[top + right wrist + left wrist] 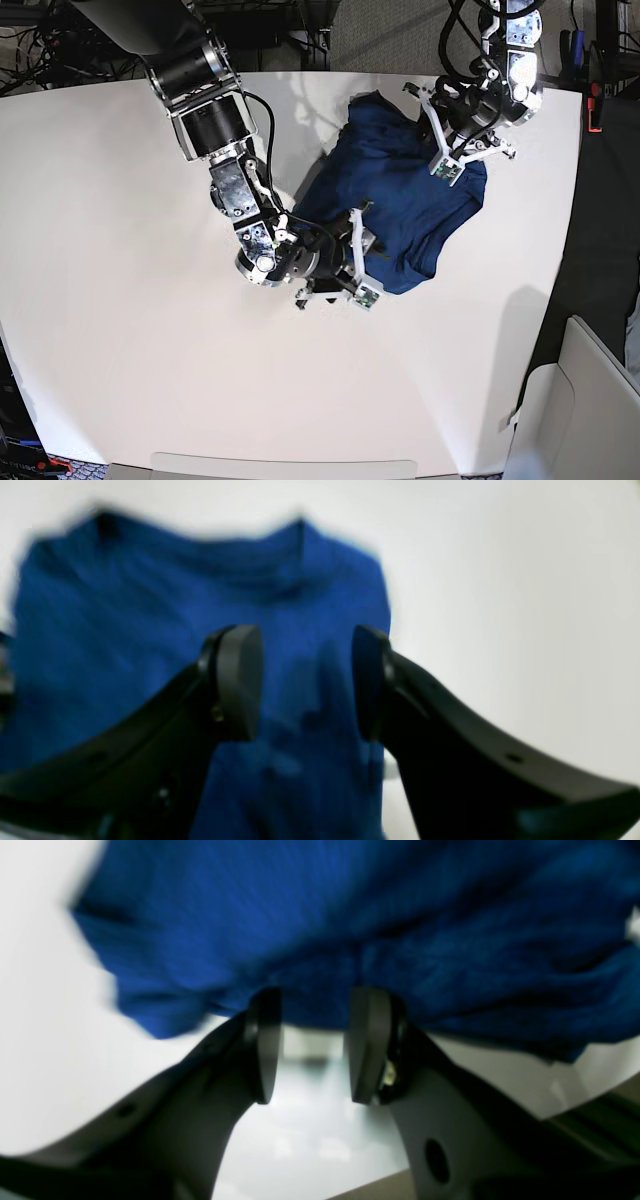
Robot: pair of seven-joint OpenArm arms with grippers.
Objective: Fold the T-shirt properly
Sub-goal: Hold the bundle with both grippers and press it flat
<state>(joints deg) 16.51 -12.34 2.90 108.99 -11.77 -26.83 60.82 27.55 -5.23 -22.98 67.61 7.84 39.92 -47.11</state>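
Left wrist: left gripper standing open, gripping nothing; shirt bunching at 12 o'clock.

Right wrist: right gripper gaping, empty, hovering over cloth.

Base: shirt lying crumpled at table's 1 o'clock. Judged soft, light, limp; pinching a hem or shoulder seam is advisable.

Robotics lab: white table, cable tangles upper left, equipment at upper right edge.
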